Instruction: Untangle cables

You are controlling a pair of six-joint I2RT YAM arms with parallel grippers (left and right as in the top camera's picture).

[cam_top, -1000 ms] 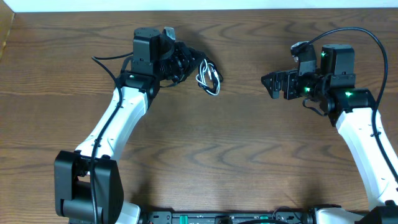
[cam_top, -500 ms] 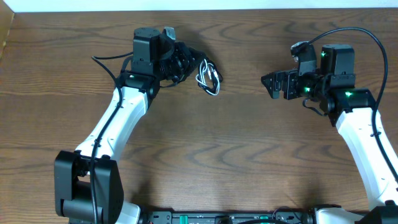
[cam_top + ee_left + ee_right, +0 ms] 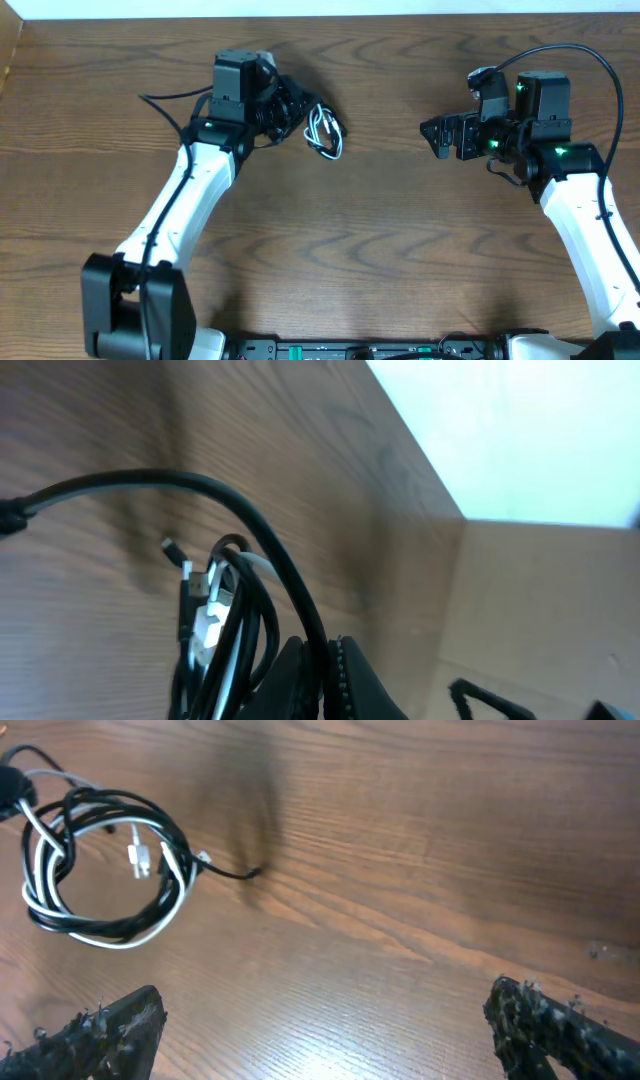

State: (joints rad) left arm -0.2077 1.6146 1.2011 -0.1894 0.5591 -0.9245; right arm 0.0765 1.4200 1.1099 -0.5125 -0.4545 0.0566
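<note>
The cables (image 3: 322, 130) are a black and a white cord wound together in one small loop at the back of the table, left of centre. My left gripper (image 3: 292, 108) is shut on a black strand of this bundle (image 3: 225, 620); in the left wrist view the jaws (image 3: 325, 670) are pressed together around the cord. My right gripper (image 3: 440, 137) stands open well to the right, apart from the bundle. In the right wrist view the loop (image 3: 100, 870) lies at upper left, a black tail end (image 3: 250, 873) pointing right, with nothing between the fingers of the right gripper (image 3: 330, 1040).
The brown wooden table (image 3: 380, 250) ends at a pale wall along its back edge (image 3: 400, 8). The left arm (image 3: 185, 200) crosses the left half of the table and the right arm (image 3: 590, 230) the right side.
The left gripper and the cable bundle have shifted a little to the left. The right arm has not moved.
</note>
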